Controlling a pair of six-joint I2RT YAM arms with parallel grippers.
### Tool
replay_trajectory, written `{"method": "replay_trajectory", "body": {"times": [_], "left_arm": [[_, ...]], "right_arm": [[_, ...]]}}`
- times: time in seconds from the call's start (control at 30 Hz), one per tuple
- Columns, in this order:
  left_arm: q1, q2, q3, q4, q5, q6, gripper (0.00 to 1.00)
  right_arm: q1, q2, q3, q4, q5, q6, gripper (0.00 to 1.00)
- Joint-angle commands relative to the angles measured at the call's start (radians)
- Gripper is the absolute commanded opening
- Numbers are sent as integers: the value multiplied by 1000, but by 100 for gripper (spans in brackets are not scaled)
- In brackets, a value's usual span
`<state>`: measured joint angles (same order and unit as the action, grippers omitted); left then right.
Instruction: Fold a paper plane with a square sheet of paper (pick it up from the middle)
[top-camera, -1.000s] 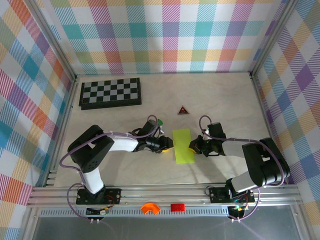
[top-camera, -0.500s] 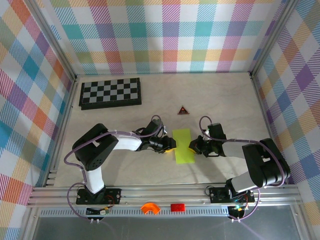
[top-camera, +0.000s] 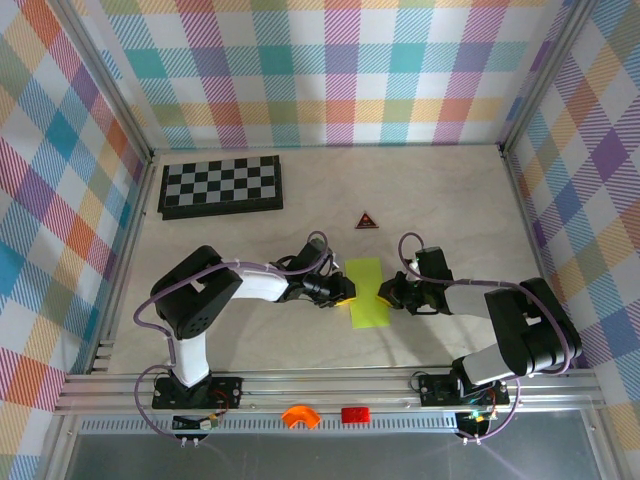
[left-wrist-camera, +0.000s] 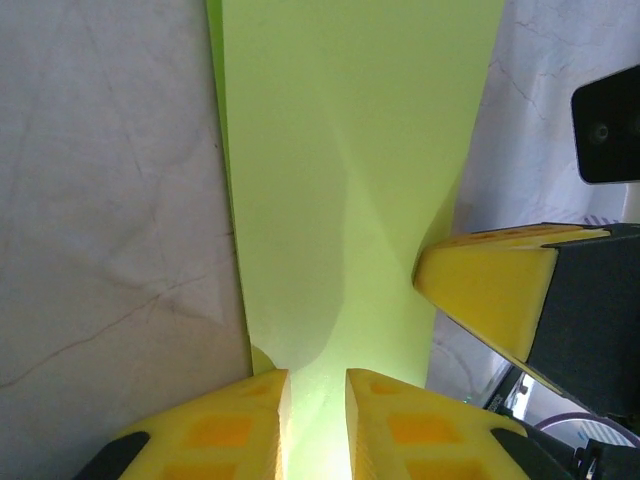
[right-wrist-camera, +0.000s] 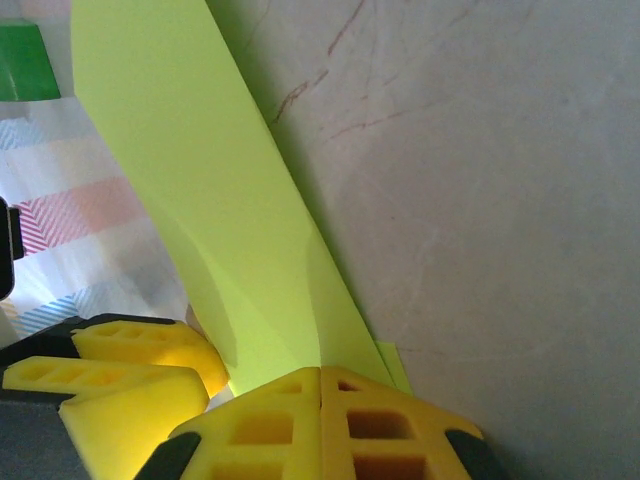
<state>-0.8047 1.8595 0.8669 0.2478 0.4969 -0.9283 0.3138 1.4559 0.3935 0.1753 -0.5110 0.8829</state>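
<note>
Right gripper (right-wrist-camera: 320, 395) pinches one edge of the lime paper plane (right-wrist-camera: 200, 200); left gripper (left-wrist-camera: 317, 400) jaws stand narrowly apart around its opposite edge

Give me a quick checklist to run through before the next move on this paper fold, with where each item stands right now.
1. Right gripper clamped on the paper plane: ok, jaws together on its edge.
2. Left gripper closed on the paper plane: not ok, a narrow gap shows between its pads, with the paper edge inside.
3. Grippers at opposite long edges: ok.
4. Paper plane lying flat: not ok, it bows upward by the right gripper.
5. Chessboard and red triangle marker apart from the paper plane: ok.
6. Crease sharpness: cannot tell.
</note>
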Motion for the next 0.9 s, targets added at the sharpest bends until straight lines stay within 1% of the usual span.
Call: {"method": "replay_trajectory", "body": {"times": [0.0, 0.1, 0.17, 0.27, 0.4, 0.47, 0.6, 0.87], "left_arm": [[-10, -8, -6, 29, 3, -7, 25], [-11, -33, -8, -14, -35, 0, 29], [-12, -57, -8, -72, -90, -8, 31], [-35, -94, -41, -65, -160, -59, 35], [-58, -109, -29, -125, -210, -52, 38], [-59, -111, -26, -122, -209, -51, 39], [-60, -81, -11, -105, -172, -46, 39], [-62, -43, 27, -84, -112, -28, 32]], "right_arm": [[-3, 17, -31, -78, 38, 13, 6], [-2, 11, -30, -80, 37, 12, 6], [-3, 8, -33, -82, 42, 13, 6], [-2, 10, -35, -84, 50, 10, 6], [-3, 19, -38, -73, 51, 14, 6], [-4, 22, -41, -68, 48, 16, 6], [-3, 27, -37, -70, 47, 10, 6], [-2, 31, -53, -51, 50, 17, 6]]}}
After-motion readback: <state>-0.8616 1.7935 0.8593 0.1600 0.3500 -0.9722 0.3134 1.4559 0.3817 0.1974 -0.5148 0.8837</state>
